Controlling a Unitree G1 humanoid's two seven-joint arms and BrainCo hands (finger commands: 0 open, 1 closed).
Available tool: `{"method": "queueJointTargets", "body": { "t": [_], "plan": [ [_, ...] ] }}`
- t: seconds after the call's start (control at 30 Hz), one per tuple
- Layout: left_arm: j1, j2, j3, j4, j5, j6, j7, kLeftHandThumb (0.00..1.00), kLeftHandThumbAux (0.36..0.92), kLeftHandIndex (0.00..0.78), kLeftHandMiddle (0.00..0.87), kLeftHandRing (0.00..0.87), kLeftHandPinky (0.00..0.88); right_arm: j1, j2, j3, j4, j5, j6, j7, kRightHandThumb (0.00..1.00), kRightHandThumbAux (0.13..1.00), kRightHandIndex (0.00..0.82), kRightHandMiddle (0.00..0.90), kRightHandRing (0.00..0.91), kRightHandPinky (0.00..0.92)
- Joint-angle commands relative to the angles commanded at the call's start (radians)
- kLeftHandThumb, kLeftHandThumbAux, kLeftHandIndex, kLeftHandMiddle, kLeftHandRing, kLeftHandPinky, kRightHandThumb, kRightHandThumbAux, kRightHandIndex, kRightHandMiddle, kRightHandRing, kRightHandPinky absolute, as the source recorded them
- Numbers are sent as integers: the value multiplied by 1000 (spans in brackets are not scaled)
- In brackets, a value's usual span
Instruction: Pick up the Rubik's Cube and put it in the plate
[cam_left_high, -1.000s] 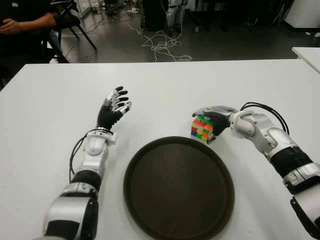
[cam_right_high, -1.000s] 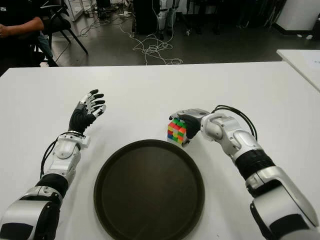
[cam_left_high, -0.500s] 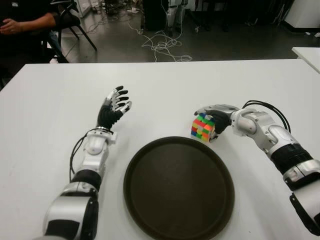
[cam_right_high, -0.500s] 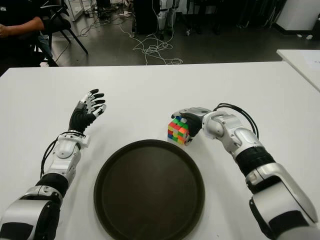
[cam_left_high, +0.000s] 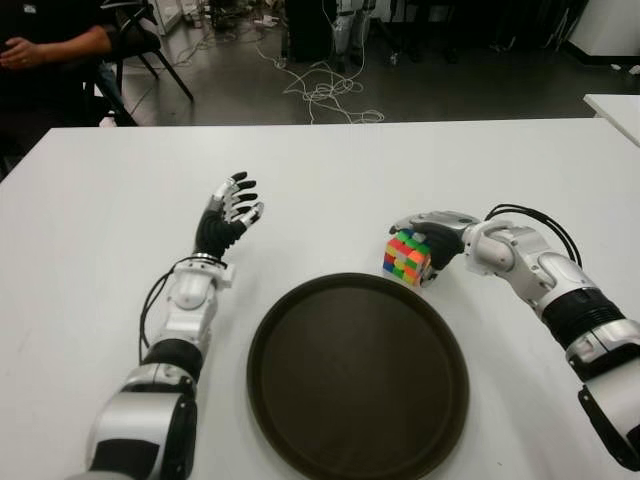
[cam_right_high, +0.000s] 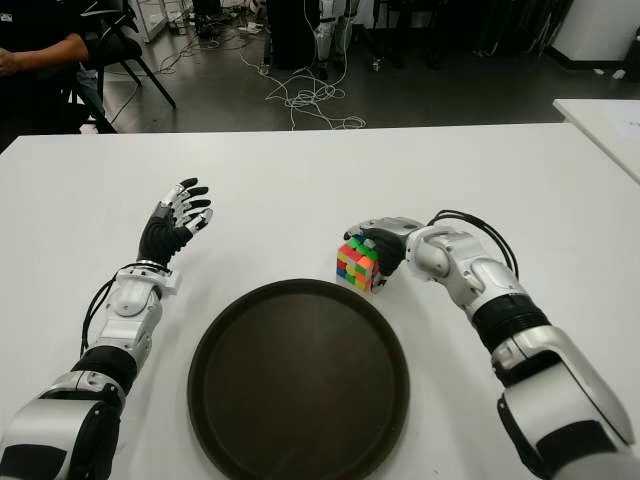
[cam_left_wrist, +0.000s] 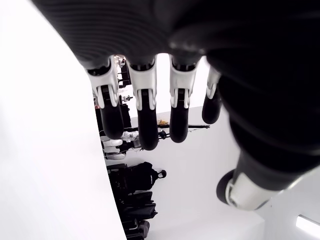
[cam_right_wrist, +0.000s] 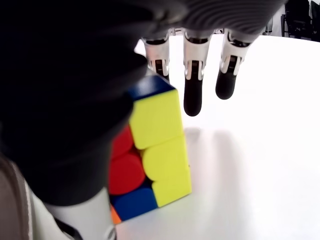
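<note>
The Rubik's Cube (cam_left_high: 406, 257) stands on the white table (cam_left_high: 330, 180), just beyond the far right rim of the dark round plate (cam_left_high: 300, 330). My right hand (cam_left_high: 428, 232) sits over and behind the cube. In the right wrist view the cube (cam_right_wrist: 150, 150) lies against the palm and thumb, while the fingers (cam_right_wrist: 193, 90) reach straight out past it without curling around it. The plate holds nothing. Left of the plate, my left hand (cam_left_high: 228, 212) is raised with its fingers (cam_left_wrist: 145, 125) spread and empty.
A person's arm (cam_left_high: 50, 40) shows at the back left by a chair (cam_left_high: 150, 45). Cables (cam_left_high: 325, 90) lie on the floor beyond the table's far edge. A corner of a second white table (cam_left_high: 615, 105) is at the right.
The cube has turned slightly under my right hand and sits a touch farther right. My right forearm has shifted a little. The left hand has not moved.
</note>
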Motion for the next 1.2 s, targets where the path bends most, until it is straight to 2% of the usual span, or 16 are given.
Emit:
{"method": "queueJointTargets", "body": {
  "t": [0.17,0.6,0.9,1.0,1.1,1.13,1.17,1.2],
  "plan": [
    [1,-2,2,-1,-1,-6,-2,243,683,153,215,217,213,-4,1,6,9,-5,-6,2,0,891,169,178,183,162],
    [3,-3,5,-4,-3,-8,-4,254,696,156,219,220,204,-9,9,19,4,-9,21,30,0,886,118,124,132,139],
    [4,-3,6,-5,-5,-8,-7,260,706,150,213,214,205,-4,2,19,-10,-7,13,26,0,889,117,114,119,116],
    [4,-3,6,-5,-4,-10,-7,257,712,148,212,213,210,-2,2,18,-7,-9,5,5,0,896,149,140,145,143],
    [3,-3,6,-5,-4,-10,-6,257,718,148,212,214,212,1,2,19,-2,-19,-6,-43,1,917,183,201,214,226],
    [4,-3,6,-5,-4,-10,-6,257,722,148,213,215,213,3,1,19,-2,-23,-9,-62,66,931,215,262,279,289],
    [3,-2,6,-4,-4,-9,-6,257,723,148,213,215,213,6,2,19,-3,-34,-9,-100,96,935,227,284,302,311],
    [4,-2,6,-4,-4,-9,-7,255,724,149,213,216,212,9,2,20,-4,-42,-8,-125,310,865,292,312,327,334]
  ]
}}
